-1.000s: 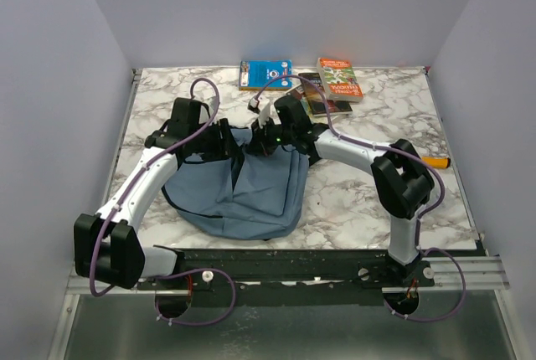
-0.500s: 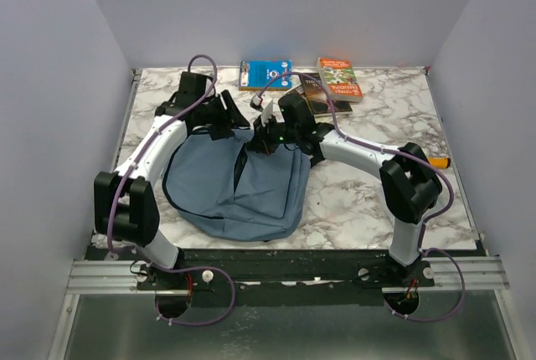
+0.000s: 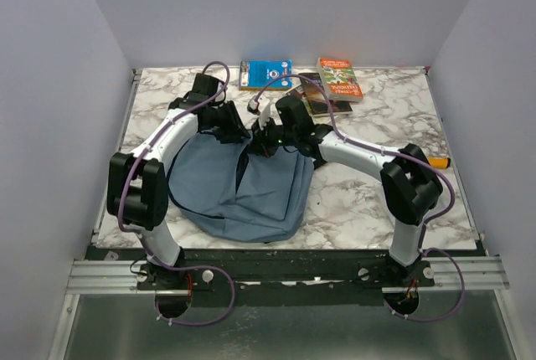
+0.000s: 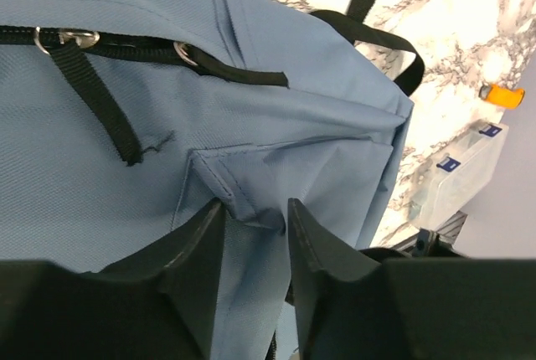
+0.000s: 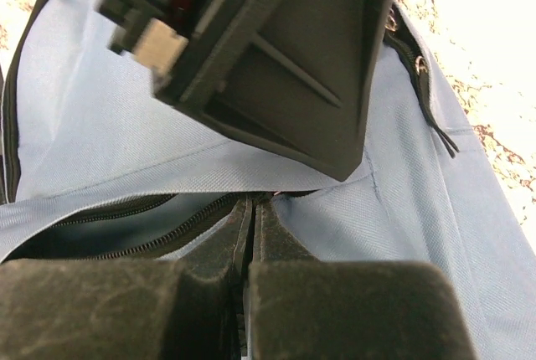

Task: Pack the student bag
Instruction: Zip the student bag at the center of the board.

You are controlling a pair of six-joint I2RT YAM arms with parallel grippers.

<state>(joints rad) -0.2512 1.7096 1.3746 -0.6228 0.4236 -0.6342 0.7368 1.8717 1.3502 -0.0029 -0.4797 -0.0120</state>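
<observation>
The student bag (image 3: 243,188), dusty-blue with black straps, lies flat in the middle of the table. My left gripper (image 3: 237,128) is at the bag's far top edge. In the left wrist view the left gripper (image 4: 255,213) is closing on a bunched fold of the bag (image 4: 276,109), below two zipper pulls (image 4: 186,52). My right gripper (image 3: 265,139) is just right of it. In the right wrist view the right gripper (image 5: 254,205) is shut on the bag (image 5: 109,126) at the edge of the open zipper, with the left gripper's black body (image 5: 268,50) right above.
A blue book (image 3: 265,74), an orange-green book (image 3: 338,77) and a dark book (image 3: 325,99) lie at the table's back. An orange object (image 3: 436,162) lies by the right edge; it also shows in the left wrist view (image 4: 502,94), beside a clear plastic box (image 4: 465,172).
My left arm has swung its elbow back and inward, and its gripper has shifted toward the bag's far top edge. The right arm has hardly moved.
</observation>
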